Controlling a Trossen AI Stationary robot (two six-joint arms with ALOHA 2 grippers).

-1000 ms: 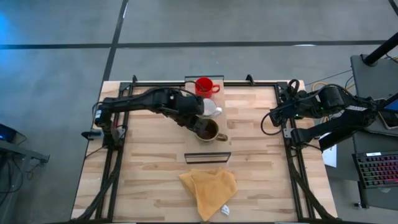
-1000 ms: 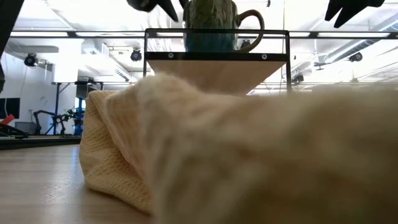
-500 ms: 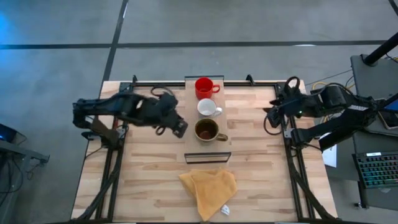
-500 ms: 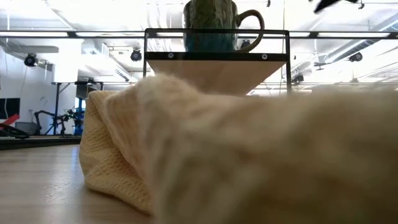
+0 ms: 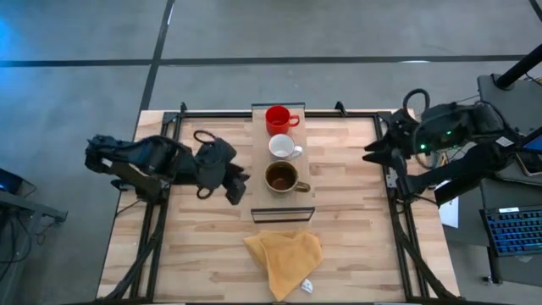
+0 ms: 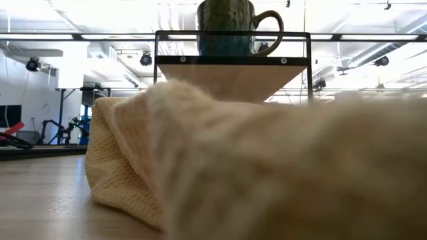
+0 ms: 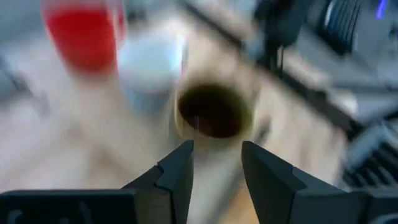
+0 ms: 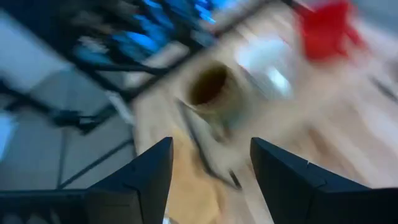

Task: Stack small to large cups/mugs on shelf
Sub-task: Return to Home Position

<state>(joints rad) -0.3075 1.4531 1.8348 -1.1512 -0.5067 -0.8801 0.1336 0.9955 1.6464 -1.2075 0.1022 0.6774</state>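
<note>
Three mugs stand upright on their bases in a row on the shelf (image 5: 261, 161): the red mug (image 5: 276, 119) farthest, the white mug (image 5: 282, 146) in the middle, the brown mug (image 5: 281, 176) nearest. My left gripper (image 5: 237, 188) is open and empty, left of the brown mug. Its wrist view shows the brown mug (image 7: 214, 112) ahead of the open fingers (image 7: 217, 168). My right gripper (image 5: 373, 152) is open and empty by the table's right edge, facing the mugs (image 8: 211, 87). In the low view the brown mug (image 6: 227, 27) stands on the shelf (image 6: 233, 60).
A crumpled yellow cloth (image 5: 284, 258) lies on the table near the front edge, just past the shelf's near end frame (image 5: 283, 213). It fills most of the low view (image 6: 267, 167). Bare wood lies on both sides of the shelf.
My left gripper has drawn back from the brown mug toward the table's left edge and a little toward the near edge. The brown mug stays upright on the shelf. My right gripper has risen out of the low view.
</note>
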